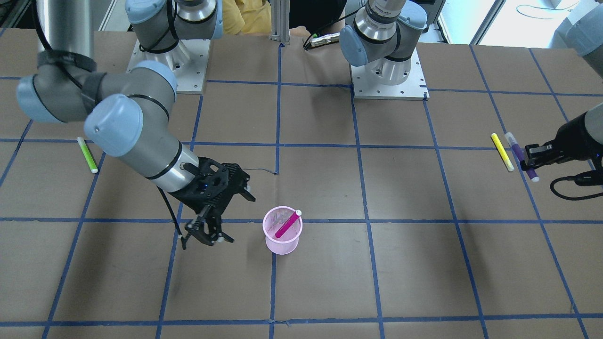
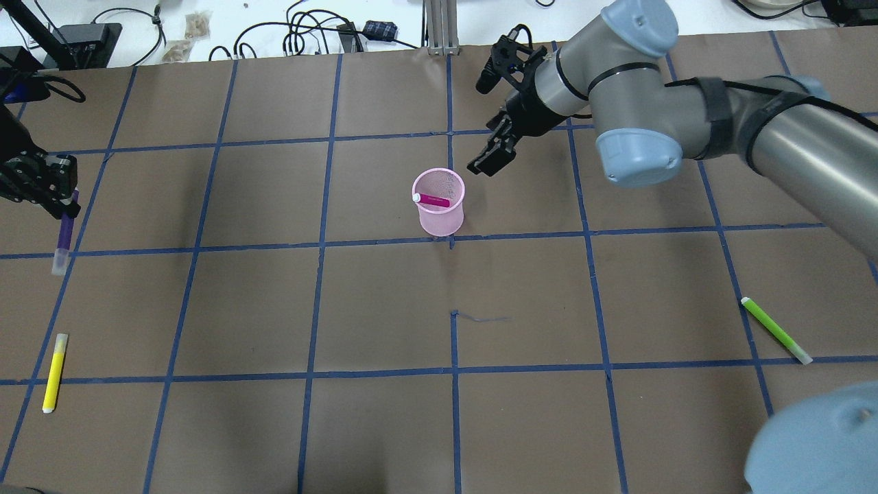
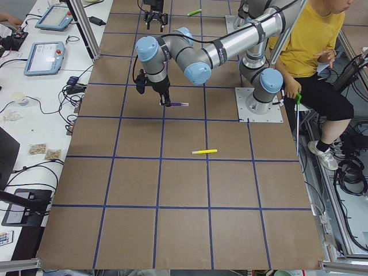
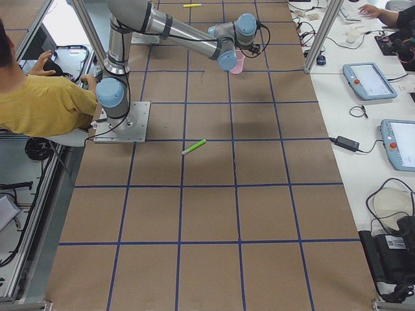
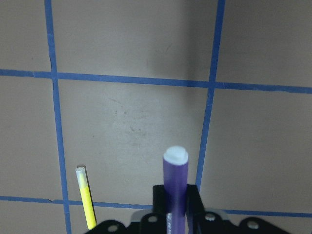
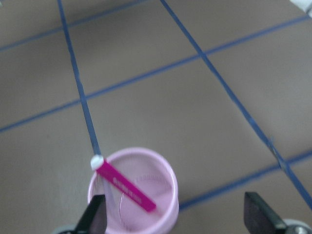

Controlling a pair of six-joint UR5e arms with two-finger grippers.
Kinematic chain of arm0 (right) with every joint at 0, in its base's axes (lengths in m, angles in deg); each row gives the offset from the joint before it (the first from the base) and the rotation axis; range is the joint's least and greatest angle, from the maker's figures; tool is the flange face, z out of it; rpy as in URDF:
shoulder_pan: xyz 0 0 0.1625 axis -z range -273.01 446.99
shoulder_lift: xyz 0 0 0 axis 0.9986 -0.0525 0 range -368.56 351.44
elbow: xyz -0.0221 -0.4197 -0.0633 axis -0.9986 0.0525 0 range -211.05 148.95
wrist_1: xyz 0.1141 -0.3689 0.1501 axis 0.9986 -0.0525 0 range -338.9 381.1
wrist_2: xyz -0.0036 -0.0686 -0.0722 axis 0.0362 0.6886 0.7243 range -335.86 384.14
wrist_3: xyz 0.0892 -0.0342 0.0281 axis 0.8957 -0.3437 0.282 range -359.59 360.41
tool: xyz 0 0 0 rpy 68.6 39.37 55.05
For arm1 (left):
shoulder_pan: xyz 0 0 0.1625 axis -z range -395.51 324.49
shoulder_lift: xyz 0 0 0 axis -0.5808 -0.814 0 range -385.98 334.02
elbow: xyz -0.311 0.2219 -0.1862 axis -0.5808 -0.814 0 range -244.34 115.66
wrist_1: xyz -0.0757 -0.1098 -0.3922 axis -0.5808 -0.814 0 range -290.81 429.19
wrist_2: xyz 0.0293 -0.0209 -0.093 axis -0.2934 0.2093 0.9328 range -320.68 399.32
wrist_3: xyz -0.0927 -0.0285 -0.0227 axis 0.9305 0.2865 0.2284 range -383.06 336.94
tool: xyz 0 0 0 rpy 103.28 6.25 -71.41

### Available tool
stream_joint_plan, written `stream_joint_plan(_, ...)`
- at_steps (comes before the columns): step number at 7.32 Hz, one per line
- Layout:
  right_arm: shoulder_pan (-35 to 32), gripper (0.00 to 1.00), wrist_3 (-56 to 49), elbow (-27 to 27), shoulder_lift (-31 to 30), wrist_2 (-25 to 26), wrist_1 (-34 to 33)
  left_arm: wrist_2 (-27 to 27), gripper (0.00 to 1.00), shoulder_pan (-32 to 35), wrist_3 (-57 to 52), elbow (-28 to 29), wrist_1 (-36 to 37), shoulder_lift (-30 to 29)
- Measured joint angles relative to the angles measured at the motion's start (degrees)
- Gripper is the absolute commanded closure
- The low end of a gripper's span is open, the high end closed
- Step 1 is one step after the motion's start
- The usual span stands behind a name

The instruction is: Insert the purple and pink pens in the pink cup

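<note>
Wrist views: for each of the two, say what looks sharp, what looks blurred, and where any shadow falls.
Left wrist view: tape lines and yellow pen crisp, the near purple pen slightly soft, a dim shadow band down the upper middle. Right wrist view: soft throughout, pink cup and pink pen smeared, the pen's print unreadable, no distinct shadow.
</note>
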Motion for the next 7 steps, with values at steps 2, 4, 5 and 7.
stream_joint_plan(2,1.05,0.0,1.05,0.46,-6.94,17.24,11.51,0.07,1.0,0.17,0.17,-0.03,-0.08,0.96)
stream_joint_plan(4,1.27,0.0,11.12,2.32,-11.74,25.93,18.37,0.18,1.0,0.49,0.2,-0.03,-0.14,1.63)
stream_joint_plan(5,1.26,0.0,22.7,4.76,-12.84,27.29,20.47,0.15,1.0,1.07,0.2,-0.02,-0.16,2.16)
stream_joint_plan(7,1.26,0.0,40.82,9.47,-12.79,28.03,25.14,0.13,1.0,1.78,0.2,0.04,-0.17,2.89)
